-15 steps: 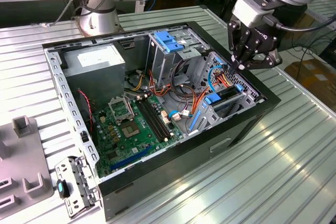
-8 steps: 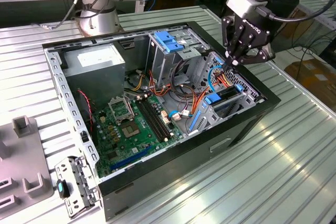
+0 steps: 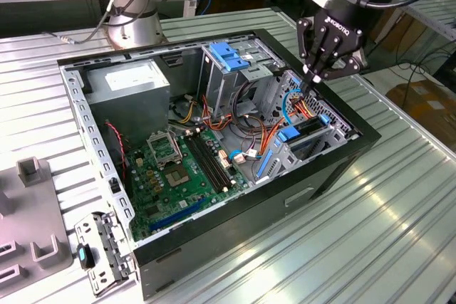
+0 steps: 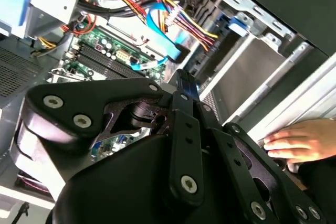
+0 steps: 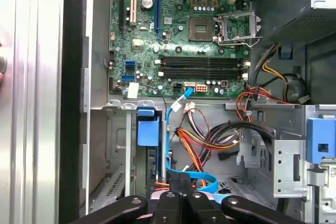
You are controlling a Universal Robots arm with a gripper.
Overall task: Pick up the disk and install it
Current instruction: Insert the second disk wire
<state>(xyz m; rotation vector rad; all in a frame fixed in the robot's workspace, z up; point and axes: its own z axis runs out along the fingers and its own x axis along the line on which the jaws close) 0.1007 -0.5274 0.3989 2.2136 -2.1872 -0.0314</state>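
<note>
The disk [image 5: 149, 139] stands on edge in a slot of the drive cage at the case's front end, its blue carrier rail facing up. The exterior view shows the disk [image 3: 308, 130] as a dark slab between blue tabs. My gripper [image 3: 314, 82] hangs just above that cage with its black fingers drawn together and nothing visible between them. In the first wrist view the gripper [image 5: 181, 180] sits beside the disk, over a light-blue flat cable [image 5: 202, 178]. In the second wrist view the gripper [image 4: 185, 80] points at the cable bundle.
The open black case [image 3: 214, 233] lies on a ribbed metal table. Inside are a green motherboard [image 3: 178, 169], a grey power supply box [image 3: 135, 83] and a tall cage with a blue flap [image 3: 229, 55]. A person's hand [image 4: 304, 140] rests by the case's edge. A loose bracket [image 3: 100, 247] lies at the exterior view's left.
</note>
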